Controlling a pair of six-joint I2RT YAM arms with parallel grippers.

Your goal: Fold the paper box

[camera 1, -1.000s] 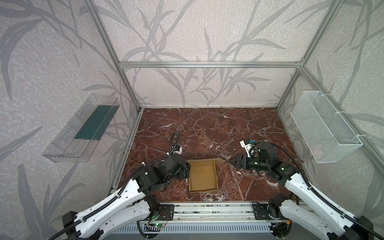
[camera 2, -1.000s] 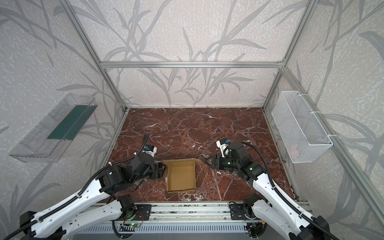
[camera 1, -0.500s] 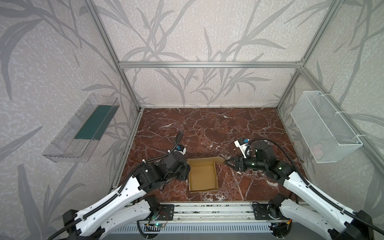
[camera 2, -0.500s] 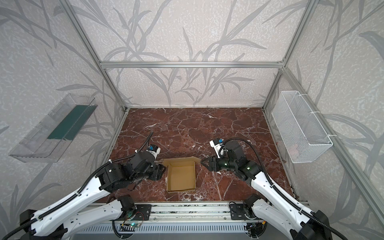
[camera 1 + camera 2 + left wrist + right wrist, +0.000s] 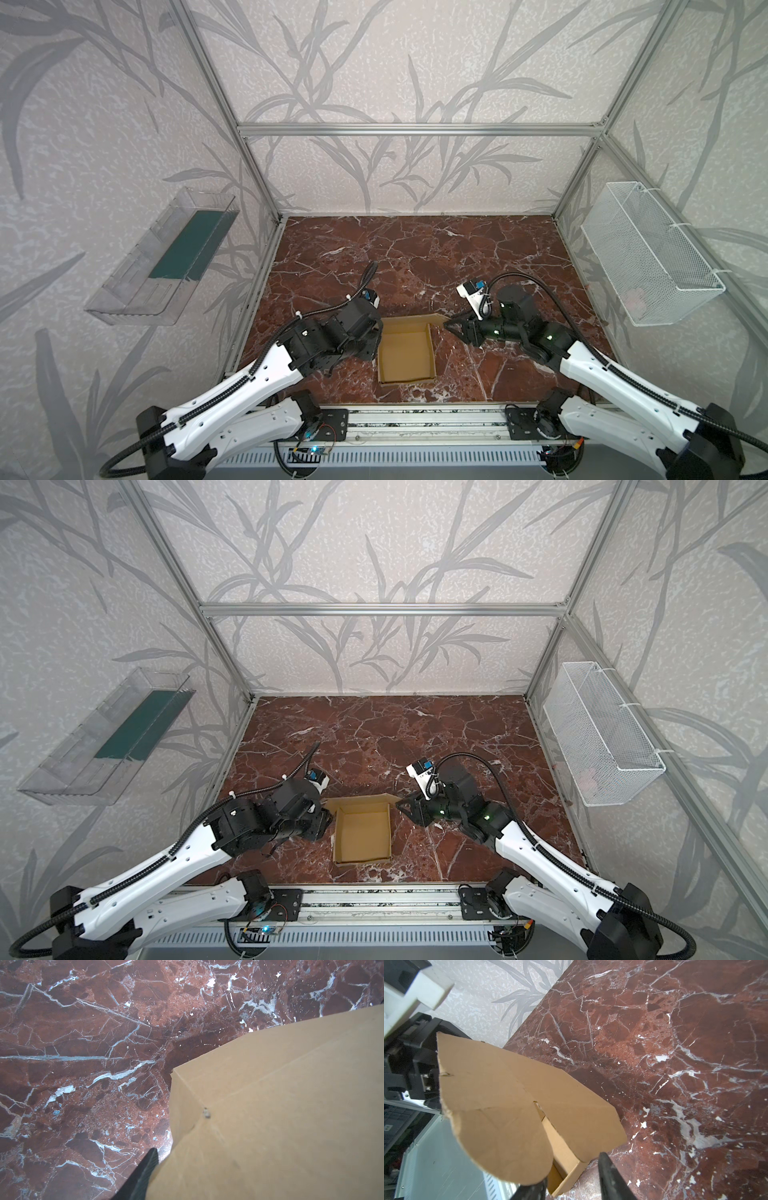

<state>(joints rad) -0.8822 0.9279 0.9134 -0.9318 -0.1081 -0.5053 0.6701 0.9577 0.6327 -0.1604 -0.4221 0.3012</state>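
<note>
Right claw [image 5: 448, 326]: its two dark fingers [image 5: 610, 1178] stand apart, straddling the corner of the paper box [image 5: 405, 357] nearest it. A rounded tab [image 5: 508, 1142] of the raised flap overlaps one finger and hides its tip. Left claw [image 5: 374, 337], opposite across the box: a single finger [image 5: 143, 1174] shows just beside the cardboard wall. Its partner is hidden behind the card, so the spread cannot be told. The open-topped box sits between both claws on the red marble tabletop [image 5: 415, 257].
</note>
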